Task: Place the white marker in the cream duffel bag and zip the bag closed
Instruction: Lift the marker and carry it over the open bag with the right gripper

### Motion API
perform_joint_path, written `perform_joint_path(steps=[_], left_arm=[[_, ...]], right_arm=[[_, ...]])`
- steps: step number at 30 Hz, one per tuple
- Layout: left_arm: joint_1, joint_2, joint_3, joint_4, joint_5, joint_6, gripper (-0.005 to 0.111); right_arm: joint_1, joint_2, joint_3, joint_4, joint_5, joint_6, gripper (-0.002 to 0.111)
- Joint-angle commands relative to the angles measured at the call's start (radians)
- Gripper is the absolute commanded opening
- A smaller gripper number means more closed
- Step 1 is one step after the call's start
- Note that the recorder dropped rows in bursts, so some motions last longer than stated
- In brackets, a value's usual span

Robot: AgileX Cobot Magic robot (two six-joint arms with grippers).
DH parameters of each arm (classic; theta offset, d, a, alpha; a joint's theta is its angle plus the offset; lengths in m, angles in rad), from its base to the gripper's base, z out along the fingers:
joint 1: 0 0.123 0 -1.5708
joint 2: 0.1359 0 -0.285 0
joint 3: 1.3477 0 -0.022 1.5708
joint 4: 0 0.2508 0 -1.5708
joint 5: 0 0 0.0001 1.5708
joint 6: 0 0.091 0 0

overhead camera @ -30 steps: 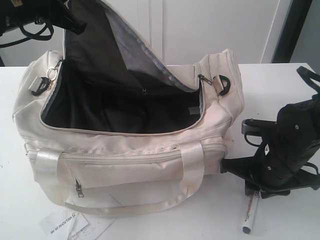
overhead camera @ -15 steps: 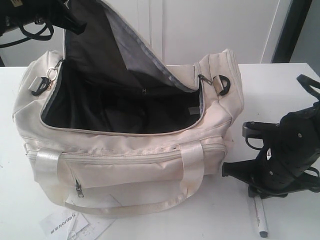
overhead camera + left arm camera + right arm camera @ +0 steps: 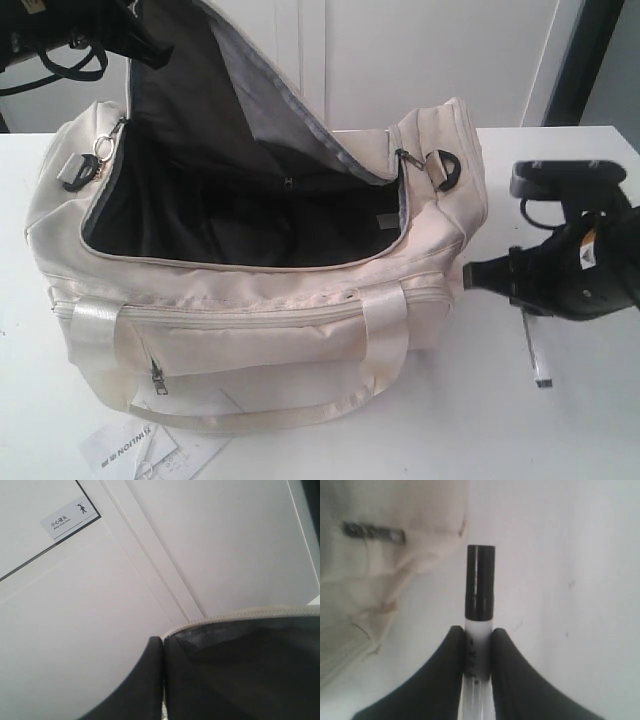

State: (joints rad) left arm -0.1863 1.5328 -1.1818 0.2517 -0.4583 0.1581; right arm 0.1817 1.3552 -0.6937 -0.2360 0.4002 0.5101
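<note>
The cream duffel bag [image 3: 260, 320] sits open on the white table, its black lining showing. My left gripper [image 3: 130, 30] at the top left is shut on the edge of the bag's top flap [image 3: 250, 655] and holds it raised; in the left wrist view the gripper [image 3: 162, 647] pinches the cream-piped rim. To the right of the bag, my right gripper [image 3: 520, 295] is shut on the white marker [image 3: 537, 350], which hangs off the table. In the right wrist view the marker [image 3: 480, 580] sticks out past the gripper [image 3: 478, 640], black cap forward, beside the bag's end [image 3: 370, 580].
A printed paper tag [image 3: 130, 450] lies at the table's front left, by the bag's lower strap handle [image 3: 300, 410]. Dark straps [image 3: 60, 55] hang at the top left. A white wall with a small sign [image 3: 70, 517] stands behind. Bare table [image 3: 560, 440] lies under the right gripper.
The right gripper has closed on the marker and lifted it off the table, rising and turning. The left gripper and the flap have not moved.
</note>
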Motion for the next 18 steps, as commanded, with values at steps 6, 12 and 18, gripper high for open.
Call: perform_joint_path(steps=[6, 12, 18], left_arm=[[0.004, -0.004, -0.007, -0.012, -0.019, -0.001, 0.0], [0.004, -0.004, -0.007, -0.012, -0.019, -0.001, 0.0], [0.004, -0.004, -0.007, -0.012, -0.019, -0.001, 0.0]], right_arm=[[-0.006, -0.179, 0.071, -0.165, -0.308, 0.043, 0.0], [-0.006, -0.189, 0.103, -0.185, -0.479, 0.01, 0.0], [-0.004, -0.189, 0.112, -0.185, -0.648, -0.016, 0.0]])
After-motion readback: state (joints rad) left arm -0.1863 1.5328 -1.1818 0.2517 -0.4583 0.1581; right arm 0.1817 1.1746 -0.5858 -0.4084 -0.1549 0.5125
